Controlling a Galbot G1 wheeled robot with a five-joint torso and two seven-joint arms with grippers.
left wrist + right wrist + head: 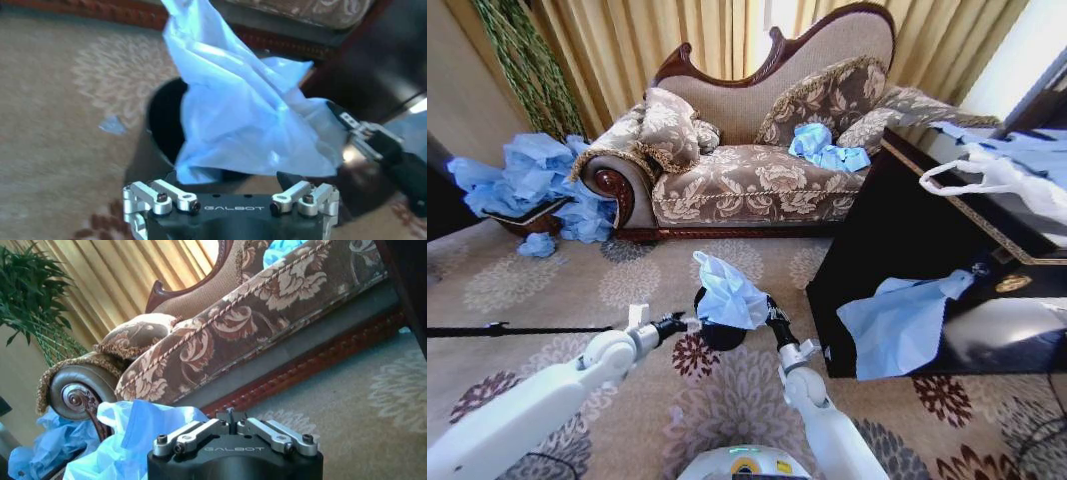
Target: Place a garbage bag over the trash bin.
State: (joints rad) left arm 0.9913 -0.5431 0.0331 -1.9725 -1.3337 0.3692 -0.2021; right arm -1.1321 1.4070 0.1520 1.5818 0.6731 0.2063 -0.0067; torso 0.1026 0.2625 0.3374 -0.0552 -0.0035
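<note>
A: Where is the garbage bag (727,293)?
B: Bunched up and draped over the mouth of the trash bin (720,330), with one corner sticking upward. Most of the film sits on the bin's far and right side; part of the dark opening shows uncovered.
A: And the left gripper (230,181)?
B: At the bin's near-left rim, its fingers (289,180) spread apart with the bag's lower edge hanging just ahead of them.
A: The right gripper (231,415)?
B: At the bin's right side, fingers pressed together; the bag lies just beside them, and I cannot tell whether any film is pinched.
A: What surrounds them?
B: A patterned carpet (627,285), a floral sofa (757,150) beyond, and a dark worktop (947,190) to the right.
</note>
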